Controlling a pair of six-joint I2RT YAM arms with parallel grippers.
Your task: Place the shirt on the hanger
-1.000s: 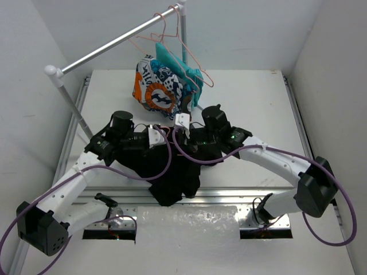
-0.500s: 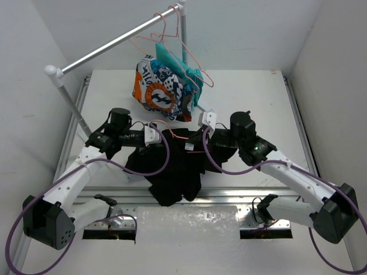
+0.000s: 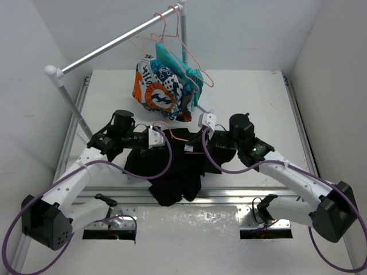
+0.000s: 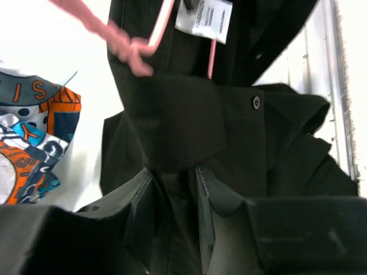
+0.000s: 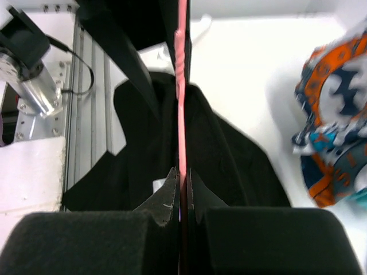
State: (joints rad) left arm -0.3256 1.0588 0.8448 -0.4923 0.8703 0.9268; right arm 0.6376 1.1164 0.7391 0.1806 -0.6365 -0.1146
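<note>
The shirt (image 3: pixel 172 169) is lying crumpled at the centre of the tabletop (image 3: pixel 252 97). The left gripper (image 4: pixel 173 177) is parting its jaws around a fold of its black fabric. The right gripper (image 5: pixel 182 184) is holding its jaws pressed together on the hanger (image 5: pixel 182 103), whose pink wire is crossing the shirt's collar beside the white label (image 4: pixel 204 18). The patterned garment (image 3: pixel 160 91) is showing just above centre.

Bare table (image 3: pixel 258 97) lies open on my right. The patterned garment (image 3: pixel 157 91) and rack post (image 3: pixel 71 106) hem my left, the shirt (image 3: pixel 172 172) between
</note>
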